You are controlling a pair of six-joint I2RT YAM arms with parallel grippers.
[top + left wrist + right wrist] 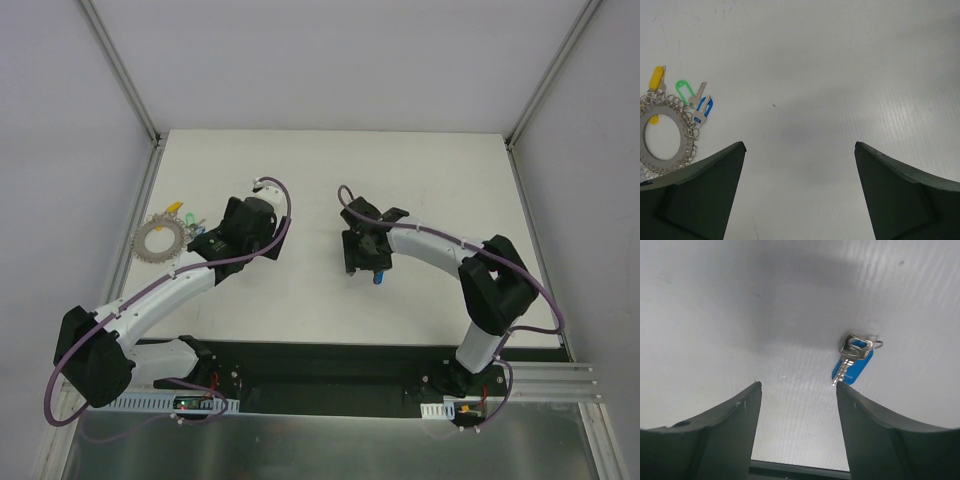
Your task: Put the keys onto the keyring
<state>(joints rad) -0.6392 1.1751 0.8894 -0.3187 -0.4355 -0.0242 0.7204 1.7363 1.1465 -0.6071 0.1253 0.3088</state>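
Observation:
The grey toothed keyring [159,240] lies at the table's left; in the left wrist view [666,136] it has yellow [657,77], green [685,91] and blue [704,106] keys at its rim. My left gripper [800,145] is open and empty, to the right of the ring. A loose blue key [853,361] with a small metal loop lies on the table, also seen from above [379,277]. My right gripper [798,385] is open and empty, its right fingertip [840,388] just short of that key.
White table [330,170] with metal frame posts [120,70] at the back corners and a black base strip [330,365] at the near edge. Purple cables loop over both arms.

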